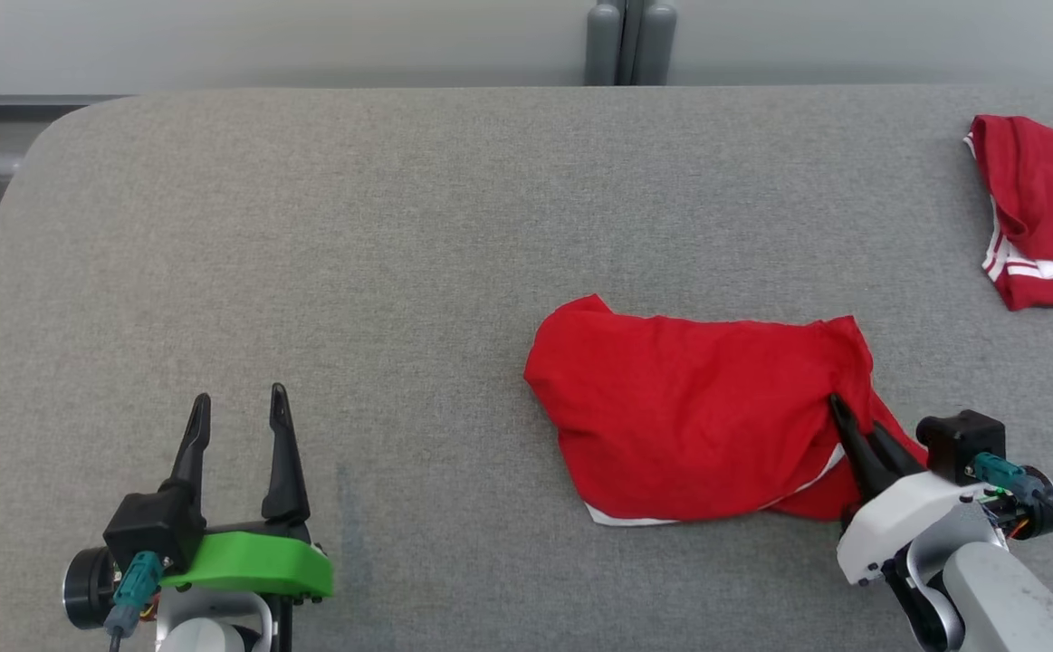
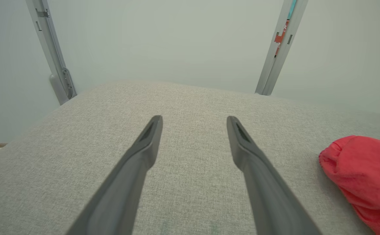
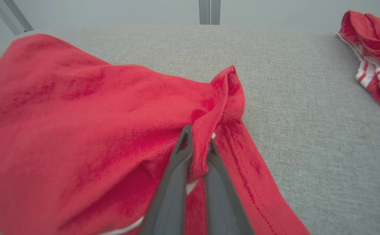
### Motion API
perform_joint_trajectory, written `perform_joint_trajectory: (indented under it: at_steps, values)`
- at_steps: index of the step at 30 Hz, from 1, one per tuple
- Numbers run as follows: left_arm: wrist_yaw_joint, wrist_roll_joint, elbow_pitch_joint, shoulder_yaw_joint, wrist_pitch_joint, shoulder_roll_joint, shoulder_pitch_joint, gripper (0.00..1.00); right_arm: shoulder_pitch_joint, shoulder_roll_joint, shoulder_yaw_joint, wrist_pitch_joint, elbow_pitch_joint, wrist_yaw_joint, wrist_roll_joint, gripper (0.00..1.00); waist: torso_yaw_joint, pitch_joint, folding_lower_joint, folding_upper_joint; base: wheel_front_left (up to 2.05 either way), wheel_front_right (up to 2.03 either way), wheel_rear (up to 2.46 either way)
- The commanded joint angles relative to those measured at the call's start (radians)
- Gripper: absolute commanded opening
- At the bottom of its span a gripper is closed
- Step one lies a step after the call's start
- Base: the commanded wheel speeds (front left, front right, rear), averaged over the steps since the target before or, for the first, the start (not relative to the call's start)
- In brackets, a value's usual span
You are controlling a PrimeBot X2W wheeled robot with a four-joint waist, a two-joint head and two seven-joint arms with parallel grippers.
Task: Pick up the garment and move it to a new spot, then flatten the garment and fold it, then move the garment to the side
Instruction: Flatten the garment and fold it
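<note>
On the garment (image 1: 689, 417), right pincer (image 3: 199, 138) tight around cloth.

The grey fabric table (image 1: 309, 226) bears a crumpled red garment (image 1: 689, 417) and, possibly folded, a red-and-white cloth (image 1: 1042, 208).

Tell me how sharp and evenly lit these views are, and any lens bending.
Head view: soft even light, sharp, little shadow under the garment. Left wrist view: wide lens bows the table edge; left gripper blurs lower down. Right wrist view: cloth beside the right gripper looks soft.
</note>
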Motion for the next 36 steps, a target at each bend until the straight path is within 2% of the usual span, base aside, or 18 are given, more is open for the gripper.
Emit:
perform_joint_trajectory:
  at_steps: [1,7,13,17,21,22,23,27,36]
  values:
    - [-0.005,0.005,0.004,0.008,0.0,0.003,0.019,1.0,0.037,-0.006,-0.01,-0.011,-0.034,-0.001,0.01,0.0,-0.026,-0.018,0.0,-0.0001,0.0,0.0,0.0]
    - [-0.008,-0.003,0.002,0.01,0.0,0.003,0.026,1.0,0.176,-0.012,-0.087,-0.007,-0.229,-0.001,-0.006,0.0,-0.078,-0.031,0.0,-0.0001,0.0,0.0,0.0]
    - [-0.002,-0.006,0.0,0.007,0.0,0.003,0.01,1.0,0.364,0.019,-0.198,0.098,-0.449,-0.001,-0.04,0.0,-0.131,-0.021,0.0,-0.0001,0.0,0.0,0.0]
    - [-0.001,-0.005,0.0,0.002,0.0,0.003,-0.001,1.0,0.464,0.04,-0.242,0.164,-0.506,-0.001,-0.056,0.0,-0.15,-0.013,0.0,-0.0001,0.0,0.0,0.0]
    - [-0.001,0.0,0.0,0.004,0.0,0.003,-0.006,1.0,0.505,0.058,-0.269,0.205,-0.504,-0.001,-0.047,0.0,-0.16,-0.008,0.0,-0.0001,0.0,0.0,0.0]
    - [-0.002,0.001,0.001,0.004,0.0,0.003,-0.006,1.0,0.501,0.055,-0.272,0.2,-0.508,-0.001,-0.06,0.34,-0.161,-0.008,0.0,-0.0001,0.0,0.0,0.0]
    - [-0.003,0.003,0.002,0.006,0.0,0.003,-0.007,1.0,0.491,0.06,-0.273,0.194,-0.516,-0.001,-0.072,1.0,-0.162,-0.008,0.0,-0.0001,0.0,0.0,0.0]
    - [-0.005,0.009,0.001,0.011,0.0,0.003,-0.011,1.0,0.443,0.075,-0.288,0.132,-0.553,-0.001,-0.094,1.0,-0.164,-0.004,0.0,-0.0001,0.0,0.0,0.0]
    - [-0.008,0.014,0.004,0.016,0.0,0.003,-0.016,1.0,0.291,0.111,-0.228,0.005,-0.569,-0.001,-0.127,1.0,-0.152,0.007,0.0,-0.0001,0.0,0.0,0.0]
